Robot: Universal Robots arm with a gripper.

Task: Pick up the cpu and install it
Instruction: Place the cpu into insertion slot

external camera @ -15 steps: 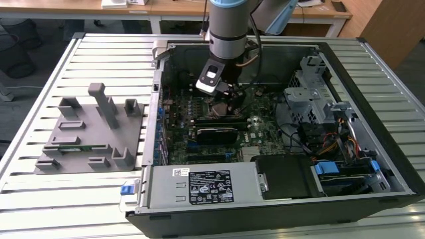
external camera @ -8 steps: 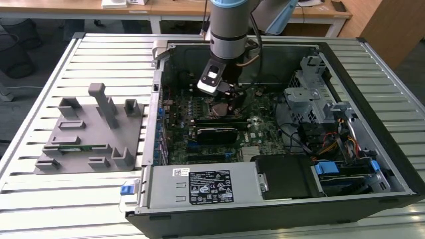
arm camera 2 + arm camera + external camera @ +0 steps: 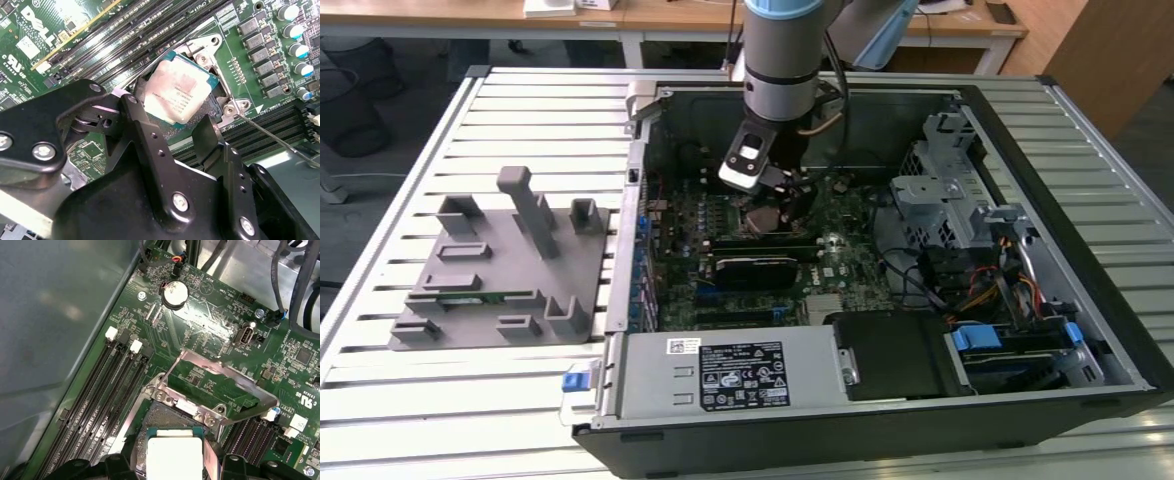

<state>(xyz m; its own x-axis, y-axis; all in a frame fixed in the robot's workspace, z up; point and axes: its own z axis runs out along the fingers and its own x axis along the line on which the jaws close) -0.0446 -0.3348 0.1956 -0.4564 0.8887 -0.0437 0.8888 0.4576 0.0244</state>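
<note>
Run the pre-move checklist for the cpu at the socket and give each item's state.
1. cpu gripped in the pincer: no.
2. Load plate raised off the socket: ok.
3. Retention lever swung out: ok.
4. Visible socket contacts bare, nothing lying on them: ok.
5. cpu corners matched to the socket: cannot tell.

Black gripper [image 3: 167,114] hogs the foreground here. The cpu [image 3: 182,92] is between its two open fingers [image 3: 150,135], silver top facing the camera, tilted a bit over the socket [image 3: 221,100]. Can't tell if it's touching down yet. Green motherboard [image 3: 247,82] all around, with long memory slots [image 3: 125,30] running past one side. There's also a row of capacitors [image 3: 295,35] and a thin metal lever [image 3: 280,141] poking out beside the socket.
</note>
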